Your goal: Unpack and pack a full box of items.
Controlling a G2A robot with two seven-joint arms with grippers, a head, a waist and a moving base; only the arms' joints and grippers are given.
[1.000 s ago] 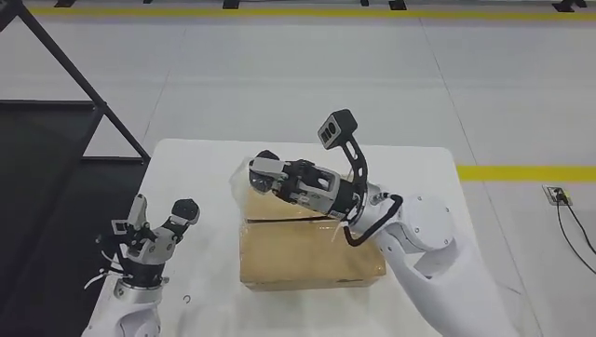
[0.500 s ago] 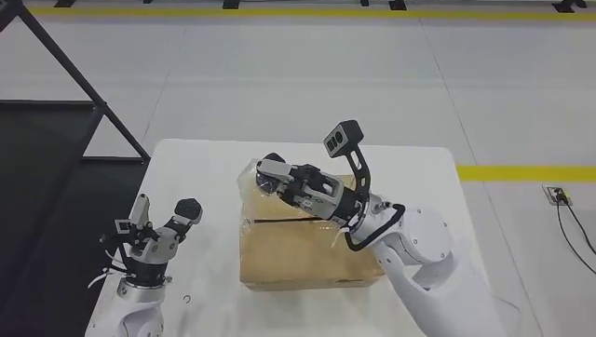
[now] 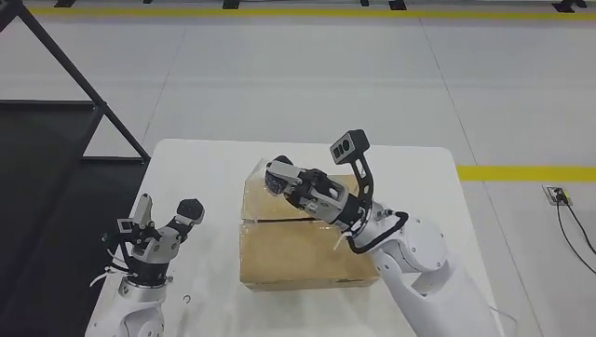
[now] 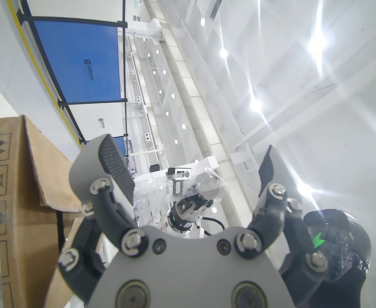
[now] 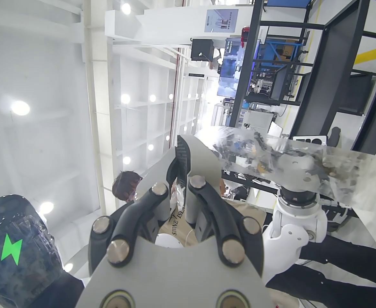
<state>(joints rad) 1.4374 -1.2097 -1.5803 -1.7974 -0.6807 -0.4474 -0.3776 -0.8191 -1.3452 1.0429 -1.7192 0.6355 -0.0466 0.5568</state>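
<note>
- Pinching a clear plastic bag (image 5: 303, 161), the right gripper (image 3: 277, 175) has its two fingers (image 5: 188, 161) pressed together on a fold of the film. The rest of the bag spreads out sideways from the fingertips.
- Below this gripper is the far corner of the cardboard box (image 3: 307, 253), on the side nearer the other arm. The box rests on the white table (image 3: 186, 165).
- The left gripper (image 3: 156, 223) is released and points upward, its ribbed pads (image 4: 115, 165) spread wide with nothing between them.
- The box stands near the left gripper, on the side toward the right arm, without touching it.
- Seen from the left gripper (image 4: 191, 155), the bag (image 4: 212, 177) hangs well beyond its fingertips, past the box's edge (image 4: 24, 161).
</note>
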